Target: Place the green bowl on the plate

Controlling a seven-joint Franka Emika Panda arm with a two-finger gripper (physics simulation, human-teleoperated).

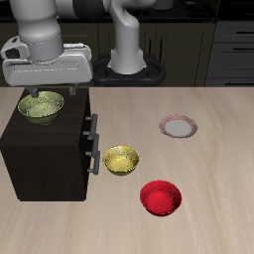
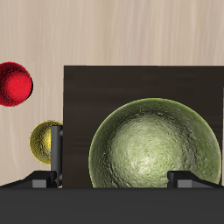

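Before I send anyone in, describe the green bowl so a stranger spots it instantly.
Find the dark cabinet on the table. The green bowl sits on its top, under the gripper. It is olive, duller than the yellow bowl and the red bowl down on the tabletop.

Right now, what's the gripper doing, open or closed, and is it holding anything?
Gripper: open, holding nothing, positioned above the green bowl on the dark cabinet.
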